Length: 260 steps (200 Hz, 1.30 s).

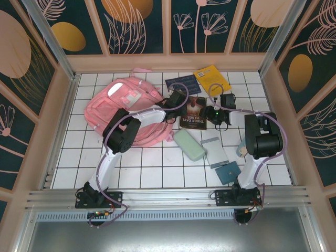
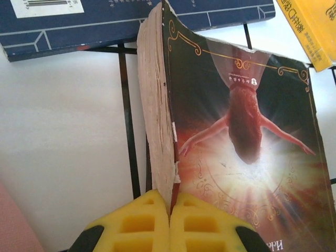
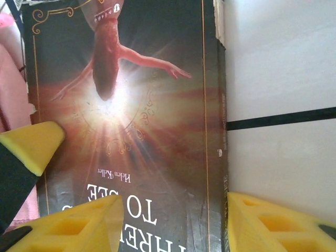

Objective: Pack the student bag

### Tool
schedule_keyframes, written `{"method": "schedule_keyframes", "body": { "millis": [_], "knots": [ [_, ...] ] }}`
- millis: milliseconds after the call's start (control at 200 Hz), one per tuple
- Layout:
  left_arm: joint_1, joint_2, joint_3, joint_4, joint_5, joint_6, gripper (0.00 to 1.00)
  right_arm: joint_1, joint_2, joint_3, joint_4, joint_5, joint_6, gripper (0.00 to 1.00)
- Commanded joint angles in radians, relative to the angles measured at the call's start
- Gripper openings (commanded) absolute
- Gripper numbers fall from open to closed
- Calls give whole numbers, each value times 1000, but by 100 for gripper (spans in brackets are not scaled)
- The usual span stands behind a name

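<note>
Top external: student bag [image 1: 107, 110] beside left fingers [image 2: 137, 224] pinching book [image 1: 192, 112]; right fingers [image 3: 273, 226] spread.

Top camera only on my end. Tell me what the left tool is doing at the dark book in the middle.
Observer: The left tool is shut on the dark book, pinching the edge of its cover.
Operator: Now give me the right tool.
Observer: The right tool is open at the book's spine side, with one finger over the cover and the other over the white table.
Operator: Describe the book's condition.
Observer: The page block is yellowed, and the cover edge beside it is chipped.
</note>
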Motion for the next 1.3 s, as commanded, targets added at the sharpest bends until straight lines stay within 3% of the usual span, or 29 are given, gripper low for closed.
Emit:
{"method": "schedule_keyframes", "body": {
  "millis": [0, 335, 606, 846, 1026, 1296],
  "knots": [
    [-20, 3, -67, 92, 187, -49, 0, 42, -13, 0, 168, -270, 49, 53],
    [21, -36, -211, 357, 393, -164, 0, 43, -38, -4, 209, -302, 97, 53],
    [21, -25, -221, 421, 463, -207, 0, 57, 40, 6, 206, -308, 104, 53],
    [23, -7, -221, 423, 471, -214, 0, 75, 67, -11, 242, -342, 108, 49],
    [22, 4, -209, 390, 453, -198, 0, 74, 4, -51, 361, -415, 157, 42],
    [22, 30, -196, 388, 468, -210, 0, 77, -58, -75, 442, -467, 188, 42]
  ]
}}
